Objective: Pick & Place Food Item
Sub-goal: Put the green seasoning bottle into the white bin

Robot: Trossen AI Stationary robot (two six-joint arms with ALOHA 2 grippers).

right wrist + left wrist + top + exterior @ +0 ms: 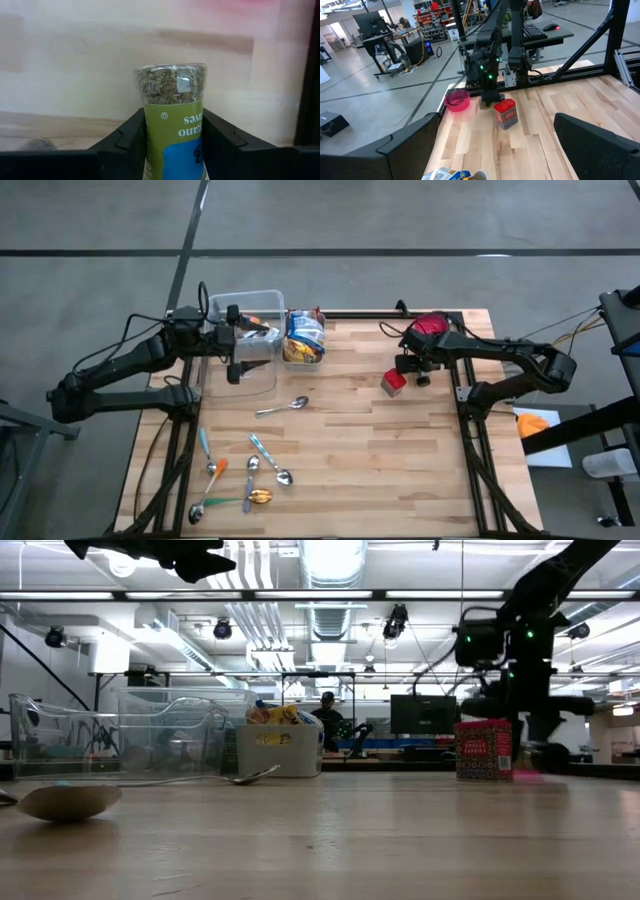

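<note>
Oregano jar (173, 117) clamped between right fingers (125, 137), beside red box (393, 383); left fingers (405, 145) spread wide, empty.

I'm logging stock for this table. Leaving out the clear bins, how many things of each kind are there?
Spoons: 6
Red box: 1
Oregano jar, held in the right claw: 1
Pink bowl: 1
White tub of packets: 1
Total: 10
</note>
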